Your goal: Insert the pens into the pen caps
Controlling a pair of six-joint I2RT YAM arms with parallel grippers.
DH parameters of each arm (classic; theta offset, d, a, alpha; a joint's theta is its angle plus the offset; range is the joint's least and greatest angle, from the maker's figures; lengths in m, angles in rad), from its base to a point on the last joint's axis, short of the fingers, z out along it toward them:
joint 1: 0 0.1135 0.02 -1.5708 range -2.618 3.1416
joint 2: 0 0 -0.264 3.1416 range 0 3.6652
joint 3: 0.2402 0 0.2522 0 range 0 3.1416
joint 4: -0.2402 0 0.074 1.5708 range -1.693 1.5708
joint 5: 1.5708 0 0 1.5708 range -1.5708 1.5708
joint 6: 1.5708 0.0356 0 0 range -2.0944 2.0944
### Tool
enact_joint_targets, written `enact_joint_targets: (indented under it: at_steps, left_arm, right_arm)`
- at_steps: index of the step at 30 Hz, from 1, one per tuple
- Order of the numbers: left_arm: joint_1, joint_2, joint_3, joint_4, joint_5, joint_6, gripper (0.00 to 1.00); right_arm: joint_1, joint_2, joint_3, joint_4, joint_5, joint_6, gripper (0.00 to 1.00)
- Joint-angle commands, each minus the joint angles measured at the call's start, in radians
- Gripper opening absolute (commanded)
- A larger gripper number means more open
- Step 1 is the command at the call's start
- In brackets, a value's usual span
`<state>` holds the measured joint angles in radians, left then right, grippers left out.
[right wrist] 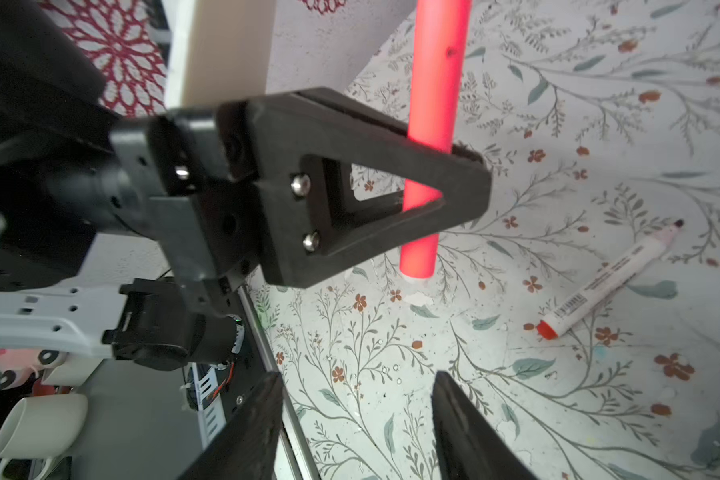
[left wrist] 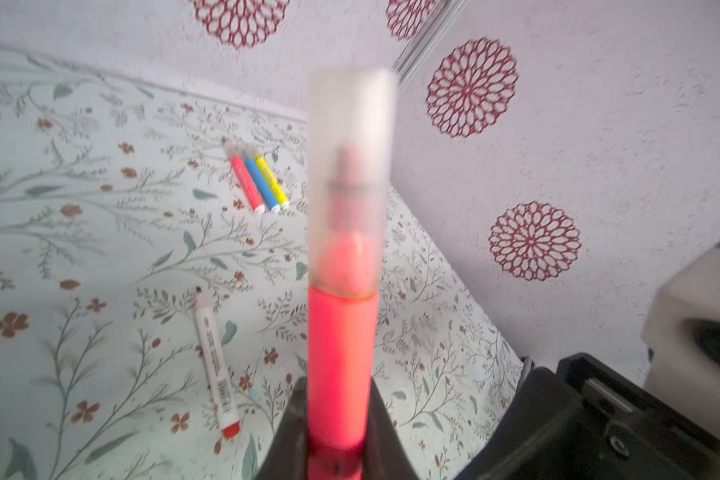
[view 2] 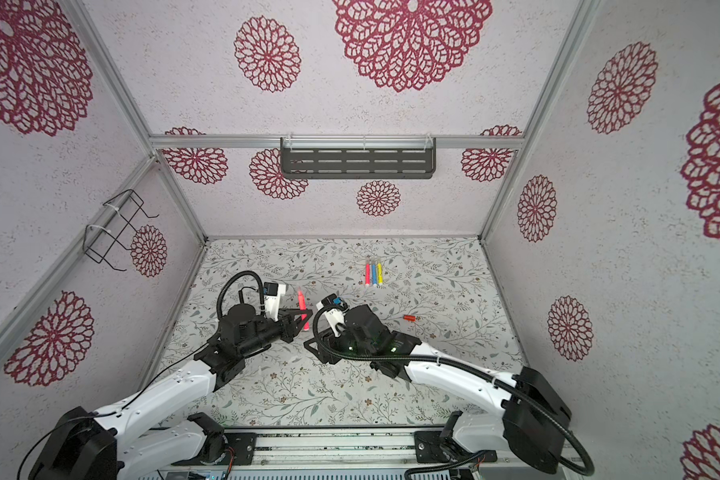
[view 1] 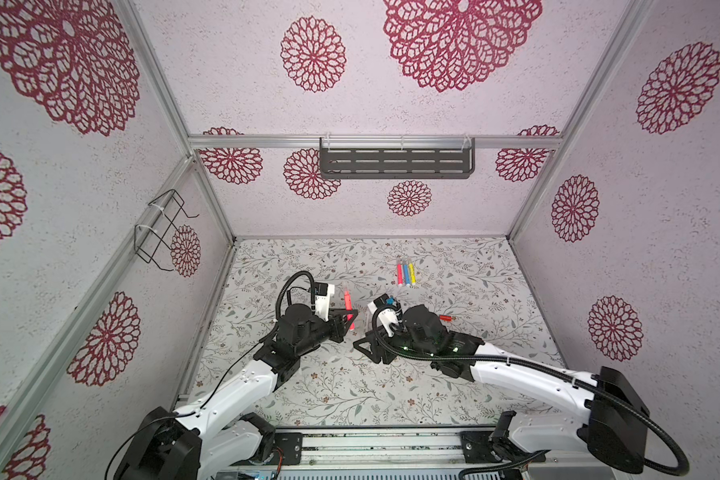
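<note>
The floral desk (view 1: 474,386) carries everything. The left arm (view 1: 233,386) rises from the near left corner and bends toward the middle. Its wrist lies level and points toward the right edge. The right arm (view 1: 516,370) comes in from the near right corner, low over the desk, with its wrist pointing toward the left edge. The two claws are near each other at the middle but apart.

The left gripper (view 1: 350,319) is clamped on the orange pen (view 1: 348,309). It holds the pen about upright, left of the desk's middle. The pen's lower end is well clear of the desk. The right gripper (right wrist: 357,376) is parted with nothing between its fingers (right wrist: 262,419). In both top views its open fingers show plainly.

I count five pens:
- The held orange pen.
- Three pens (view 1: 405,272), pink, blue and yellow, lying touching in a row near the far edge, right of its middle.
- A white-barrelled pen (left wrist: 215,361) with a red end and a bare dark tip, lying flat near the middle. It shows clearly only in the wrist views.

Two caps are clear. A pale cap (left wrist: 350,166) sits on top of the orange pen. A red cap (view 1: 445,318) lies loose, right of the middle. The ends of the three pens are too small to judge.
</note>
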<state>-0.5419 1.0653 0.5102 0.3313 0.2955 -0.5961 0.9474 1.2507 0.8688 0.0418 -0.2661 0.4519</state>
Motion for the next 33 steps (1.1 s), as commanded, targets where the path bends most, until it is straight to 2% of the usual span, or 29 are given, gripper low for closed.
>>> enact_joint_targets:
  at_steps: [1,7,16,20,25,33]
  left_arm:
    - [-0.012,-0.074,-0.027,0.041,-0.038,0.003,0.0]
    - [-0.02,-0.148,-0.063,0.09,0.012,0.017,0.0]
    - [-0.054,-0.137,-0.056,0.134,0.04,0.016,0.0]
    - [-0.075,-0.142,-0.049,0.129,0.035,0.024,0.0]
    - [-0.091,-0.132,-0.041,0.118,0.03,0.035,0.0]
    - [-0.122,-0.101,-0.021,0.111,0.01,0.047,0.0]
  right_arm:
    - [-0.051,-0.023,0.036,-0.064,-0.055,-0.064,0.59]
    - [-0.067,-0.019,0.094,-0.025,-0.079,-0.095,0.57]
    - [-0.083,0.004,0.236,-0.036,-0.091,-0.168,0.5]
    - [-0.098,0.025,0.284,-0.041,-0.09,-0.178,0.5]
    - [-0.118,0.056,0.365,-0.069,-0.072,-0.198,0.56]
    - [-0.13,0.16,0.503,-0.154,-0.089,-0.233,0.56]
